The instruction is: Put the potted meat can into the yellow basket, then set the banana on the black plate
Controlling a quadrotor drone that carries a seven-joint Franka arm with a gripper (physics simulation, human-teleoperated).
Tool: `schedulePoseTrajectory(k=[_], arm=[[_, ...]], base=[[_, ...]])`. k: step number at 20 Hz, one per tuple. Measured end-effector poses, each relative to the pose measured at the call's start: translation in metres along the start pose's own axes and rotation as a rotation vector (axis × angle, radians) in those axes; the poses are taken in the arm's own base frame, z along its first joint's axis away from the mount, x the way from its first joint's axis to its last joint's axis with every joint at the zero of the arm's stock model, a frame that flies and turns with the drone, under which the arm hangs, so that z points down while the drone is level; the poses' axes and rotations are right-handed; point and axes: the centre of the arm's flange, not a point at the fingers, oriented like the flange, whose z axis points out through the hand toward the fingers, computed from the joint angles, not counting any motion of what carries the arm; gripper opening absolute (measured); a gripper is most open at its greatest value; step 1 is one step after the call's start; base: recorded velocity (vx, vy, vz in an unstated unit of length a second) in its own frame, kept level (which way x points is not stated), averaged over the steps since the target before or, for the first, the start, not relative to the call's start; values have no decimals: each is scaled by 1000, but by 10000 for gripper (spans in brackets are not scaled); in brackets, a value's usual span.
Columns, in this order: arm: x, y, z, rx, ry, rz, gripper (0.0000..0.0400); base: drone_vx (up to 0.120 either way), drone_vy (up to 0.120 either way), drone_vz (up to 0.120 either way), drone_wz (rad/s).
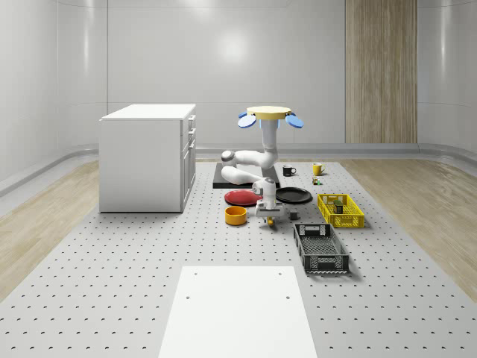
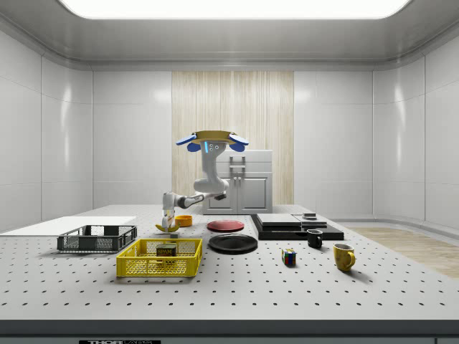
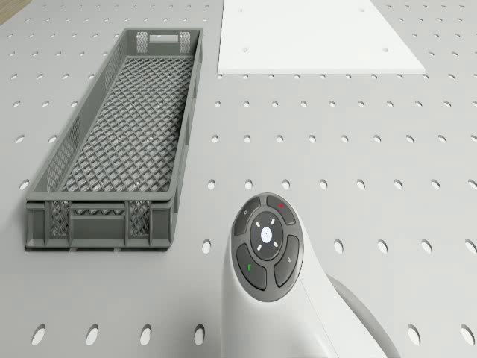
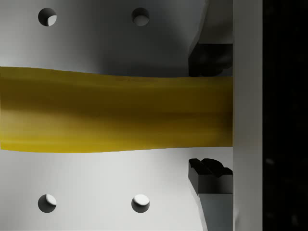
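Banana (image 4: 115, 114) lies crosswise between the two fingers (image 4: 211, 60) of the tool (image 4: 211, 115) in the wrist view; one pad sits at each edge of the fruit, just beside it, and whether they press it I cannot tell, so the grip state is unclear. In the whole-scene view the tool (image 1: 270, 216) is down at the tabletop (image 1: 112, 283) with the banana (image 1: 270, 221) under it, between the orange bowl (image 1: 235, 215) and the grey crate (image 1: 320, 248), near the black plate (image 1: 294, 195) but apart from it. Side view: tool (image 2: 168, 223) low, banana (image 2: 168, 228) right beneath it.

Banana: plain yellow, slightly darker along the middle, gently curved, lying flat on the perforated tabletop.

Potted meat can (image 2: 166, 251) sits inside the yellow basket (image 2: 159, 258), upright, label towards the side camera; in the whole-scene view it is a dark shape (image 1: 339, 204) in the basket (image 1: 340, 210).

Drone (image 1: 270, 115) hovers above the plates and the black slab (image 1: 223, 181), arm bent down and forward to the banana.

Counts: one banana, one can, one yellow basket, one grey crate, one black plate, one red plate (image 1: 242, 197), one orange bowl, two mugs (black (image 2: 314, 239), yellow (image 2: 343, 256)), one puzzle cube (image 2: 288, 257), one white cabinet (image 1: 147, 156), one white board (image 1: 238, 313).
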Motion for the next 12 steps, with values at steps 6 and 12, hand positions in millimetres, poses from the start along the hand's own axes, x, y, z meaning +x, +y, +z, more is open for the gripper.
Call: schedulePoseTrajectory(k=[6, 12], arm=[[1, 0, 0, -2, 4, 6, 198], [1, 0, -12, -3, 7, 4, 198]], base=[[0, 0, 0, 0], [0, 0, 0, 0]])
